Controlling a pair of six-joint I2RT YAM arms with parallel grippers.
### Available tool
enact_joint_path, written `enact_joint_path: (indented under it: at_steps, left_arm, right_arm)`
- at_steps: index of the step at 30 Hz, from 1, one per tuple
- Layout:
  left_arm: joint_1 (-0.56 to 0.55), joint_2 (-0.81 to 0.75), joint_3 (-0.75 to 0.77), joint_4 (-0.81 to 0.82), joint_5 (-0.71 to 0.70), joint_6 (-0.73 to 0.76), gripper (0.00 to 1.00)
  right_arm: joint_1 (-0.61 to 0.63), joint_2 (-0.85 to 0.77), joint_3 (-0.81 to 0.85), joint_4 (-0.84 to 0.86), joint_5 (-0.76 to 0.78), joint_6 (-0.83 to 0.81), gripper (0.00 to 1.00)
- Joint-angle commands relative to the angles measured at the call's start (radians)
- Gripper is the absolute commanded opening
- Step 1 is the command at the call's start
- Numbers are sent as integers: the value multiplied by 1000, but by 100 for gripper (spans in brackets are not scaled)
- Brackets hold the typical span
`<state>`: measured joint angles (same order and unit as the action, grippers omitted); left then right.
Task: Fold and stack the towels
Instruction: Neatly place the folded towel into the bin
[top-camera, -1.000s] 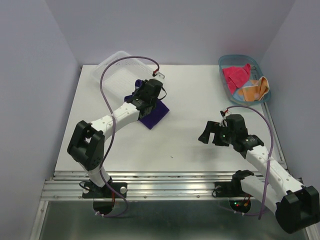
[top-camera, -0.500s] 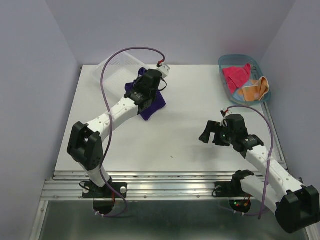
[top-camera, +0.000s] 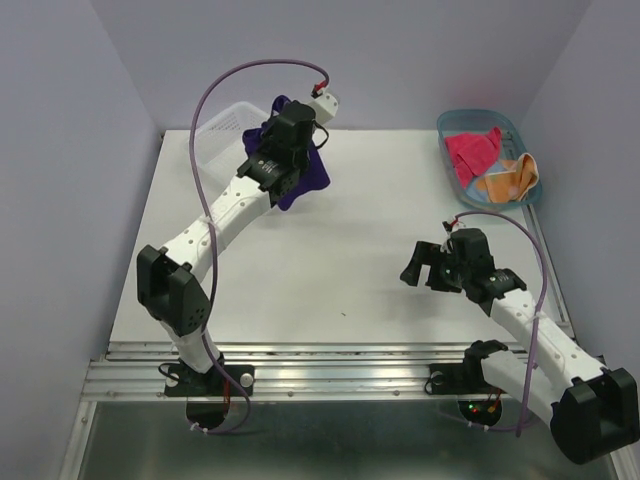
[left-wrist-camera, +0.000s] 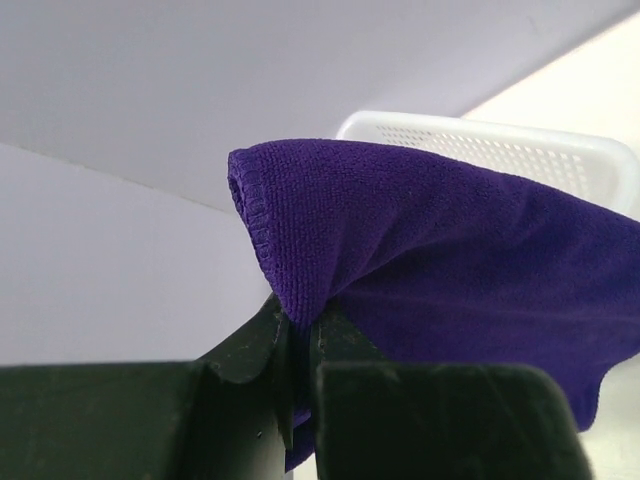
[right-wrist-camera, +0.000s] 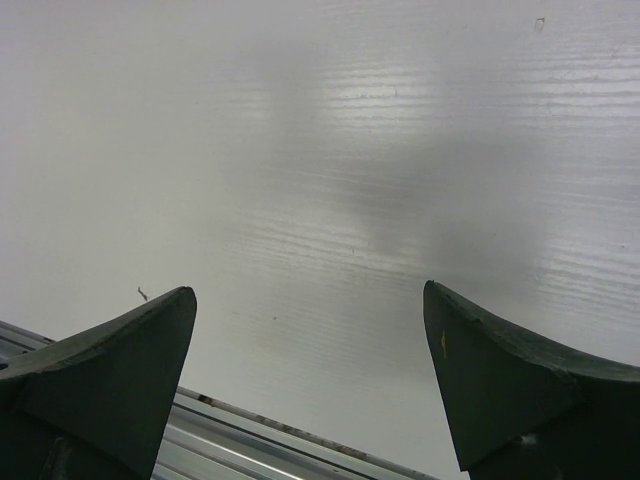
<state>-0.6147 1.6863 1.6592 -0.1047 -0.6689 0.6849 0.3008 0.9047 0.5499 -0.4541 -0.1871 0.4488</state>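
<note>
My left gripper (top-camera: 283, 128) is shut on the dark purple towel (top-camera: 300, 172) and holds it in the air at the table's far left, by the white tray (top-camera: 216, 130). In the left wrist view the folded purple towel (left-wrist-camera: 450, 250) drapes from the shut jaws (left-wrist-camera: 300, 325), with the white tray's rim (left-wrist-camera: 500, 140) behind it. The pink-red towel (top-camera: 472, 150) and the orange towel (top-camera: 510, 178) lie crumpled in the blue basket (top-camera: 449, 125) at the far right. My right gripper (top-camera: 420, 264) is open and empty above the bare table (right-wrist-camera: 320, 150), right of centre.
The white perforated tray stands at the far left corner, partly hidden by my left arm. The table's front metal rail (right-wrist-camera: 250, 440) shows under my right gripper. Purple walls enclose the table on three sides.
My left gripper has lifted the purple towel off the table and carried it up and back toward the white tray. The right arm has barely moved.
</note>
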Motion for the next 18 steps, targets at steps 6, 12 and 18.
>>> enact_joint_path:
  at_steps: [6, 12, 18]
  left_arm:
    - [92, 72, 116, -32, 84, 62, 0]
    - [157, 148, 117, -13, 138, 48, 0]
    - [220, 245, 143, 40, 138, 79, 0]
  right_arm:
    - [0, 8, 64, 2, 63, 5, 100]
    - [0, 13, 67, -8, 109, 13, 100]
    - [0, 8, 64, -1, 135, 18, 100]
